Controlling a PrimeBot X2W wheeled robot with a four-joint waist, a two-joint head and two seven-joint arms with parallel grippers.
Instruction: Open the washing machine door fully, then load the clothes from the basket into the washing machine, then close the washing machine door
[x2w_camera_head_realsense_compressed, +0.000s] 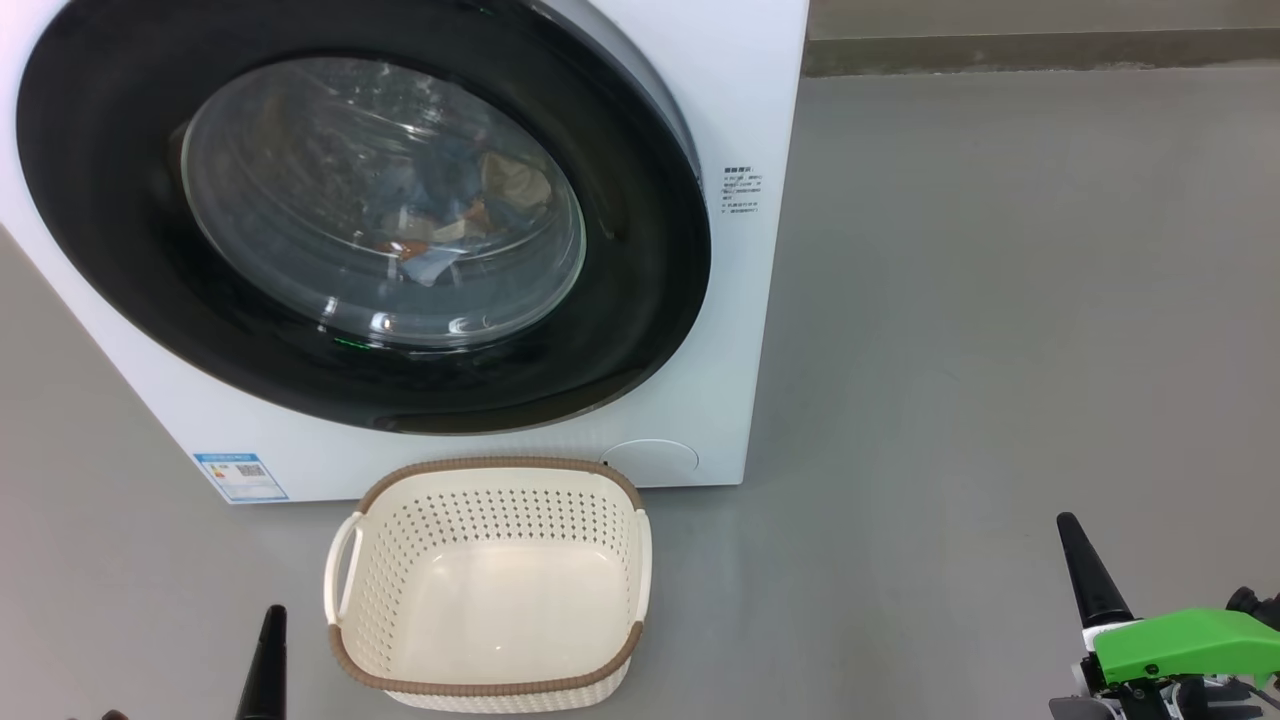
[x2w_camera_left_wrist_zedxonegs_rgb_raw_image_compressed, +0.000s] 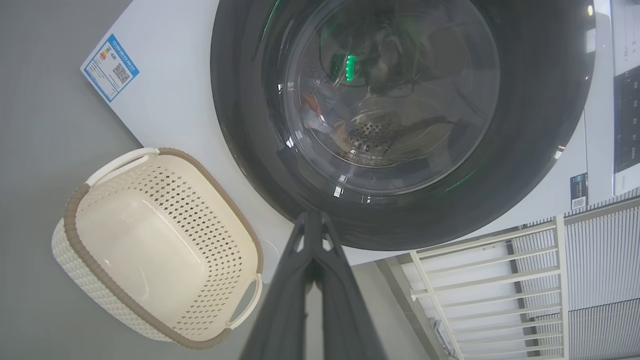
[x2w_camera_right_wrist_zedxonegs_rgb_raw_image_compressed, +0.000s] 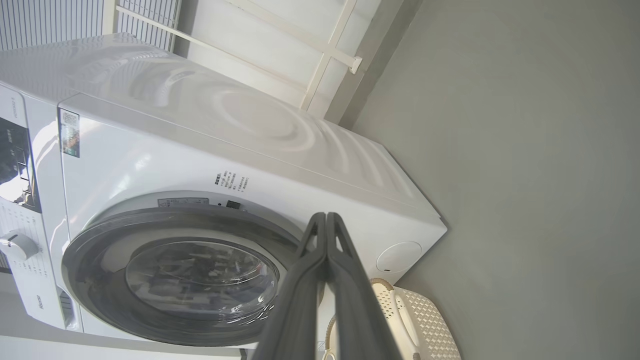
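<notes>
The white washing machine (x2w_camera_head_realsense_compressed: 740, 90) stands on the floor with its round black-rimmed washing machine door (x2w_camera_head_realsense_compressed: 120, 280) lying flat against the front. Through the glass I see the clothes (x2w_camera_head_realsense_compressed: 455, 225), blue and beige, in the drum. The cream basket (x2w_camera_head_realsense_compressed: 490, 585) with a brown rim sits on the floor in front of the machine, and I see nothing in it. My left gripper (x2w_camera_head_realsense_compressed: 272, 620) is shut at the lower left, beside the basket. My right gripper (x2w_camera_head_realsense_compressed: 1070, 528) is shut at the lower right, well away from the machine. In the wrist views the left gripper (x2w_camera_left_wrist_zedxonegs_rgb_raw_image_compressed: 314, 217) and the right gripper (x2w_camera_right_wrist_zedxonegs_rgb_raw_image_compressed: 325, 217) show tips pressed together.
Grey floor (x2w_camera_head_realsense_compressed: 1000, 300) spreads to the right of the machine. A white railing and slatted panels (x2w_camera_left_wrist_zedxonegs_rgb_raw_image_compressed: 500, 280) stand beside the machine. A blue label (x2w_camera_head_realsense_compressed: 240, 477) is on the lower left corner of the machine's front.
</notes>
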